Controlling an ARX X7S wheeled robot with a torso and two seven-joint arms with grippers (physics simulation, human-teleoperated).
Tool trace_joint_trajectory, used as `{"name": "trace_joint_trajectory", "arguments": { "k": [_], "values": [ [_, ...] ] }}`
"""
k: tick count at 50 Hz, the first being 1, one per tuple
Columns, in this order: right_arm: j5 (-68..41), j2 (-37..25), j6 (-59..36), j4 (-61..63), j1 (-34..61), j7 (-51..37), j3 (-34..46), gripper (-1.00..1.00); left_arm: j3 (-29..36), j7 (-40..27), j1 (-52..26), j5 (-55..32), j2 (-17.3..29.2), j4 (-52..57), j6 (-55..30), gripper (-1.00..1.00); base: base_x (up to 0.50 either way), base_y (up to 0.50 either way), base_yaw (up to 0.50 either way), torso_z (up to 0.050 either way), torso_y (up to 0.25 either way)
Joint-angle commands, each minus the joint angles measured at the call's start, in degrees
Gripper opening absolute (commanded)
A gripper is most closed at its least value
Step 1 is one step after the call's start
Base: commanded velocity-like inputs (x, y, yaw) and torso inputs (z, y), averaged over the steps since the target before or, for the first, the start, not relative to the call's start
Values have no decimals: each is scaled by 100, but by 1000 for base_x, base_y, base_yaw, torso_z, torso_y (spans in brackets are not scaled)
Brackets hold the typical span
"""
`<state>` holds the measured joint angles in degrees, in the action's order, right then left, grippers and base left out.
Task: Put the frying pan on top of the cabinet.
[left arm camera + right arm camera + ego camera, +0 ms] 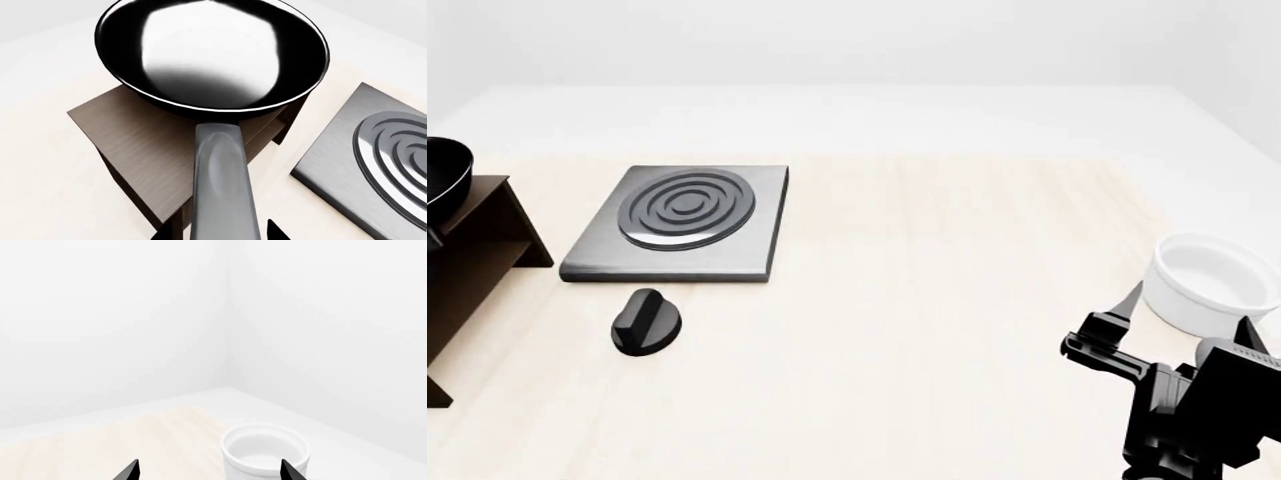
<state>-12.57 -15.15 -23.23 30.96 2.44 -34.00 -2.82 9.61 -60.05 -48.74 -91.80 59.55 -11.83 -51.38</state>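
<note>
The black frying pan [212, 55], with its glossy pale inside, fills the left wrist view, and its long grey handle [223, 185] runs back between my left gripper's fingertips. My left gripper [220, 235] is shut on the handle. The pan hangs over the far part of the dark brown cabinet's top [143, 140]; I cannot tell whether it touches. In the head view only the pan's rim [443, 175] shows at the far left edge, above the cabinet [474, 265]. My right gripper [210, 471] is open and empty, just short of a white bowl.
A square grey hotplate [681, 222] with concentric rings lies right of the cabinet; it also shows in the left wrist view [373, 165]. A black knob [647, 322] lies in front of it. The white bowl [1214, 283] stands at the table's right, by my right arm [1188, 410].
</note>
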Motion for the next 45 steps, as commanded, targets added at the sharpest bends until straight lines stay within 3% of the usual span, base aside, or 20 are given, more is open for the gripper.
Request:
{"name": "trace_joint_trajectory", "arguments": {
  "k": [1, 10, 25, 32, 37, 45],
  "values": [
    [-14, -10, 12, -28, 15, -15, 40, 100, 64, -27, -71, 371, 21, 189, 176, 100, 0, 0, 0, 0, 0],
    [-6, -11, 73, -72, -32, -25, 77, 100, -230, -13, -204, 474, 166, 1092, 515, 100, 0, 0, 0, 0, 0],
    [-27, -43, 31, -62, 17, -41, 137, 100, -171, -488, -729, 34, 197, 2601, 142, 100, 0, 0, 0, 0, 0],
    [-34, -55, 22, -81, 40, -38, 179, 100, -216, -232, -421, -139, -76, 3812, 321, 100, 0, 0, 0, 0, 0],
    [-38, -88, -94, 2, 82, -50, 225, 100, -85, -51, -102, -194, -535, 4882, 494, 100, 0, 0, 0, 0, 0],
    [-68, -143, -211, 141, 99, -65, 232, 100, 237, 22, 165, 62, -1071, 5322, 568, 100, 0, 0, 0, 0, 0]
  ]
}}
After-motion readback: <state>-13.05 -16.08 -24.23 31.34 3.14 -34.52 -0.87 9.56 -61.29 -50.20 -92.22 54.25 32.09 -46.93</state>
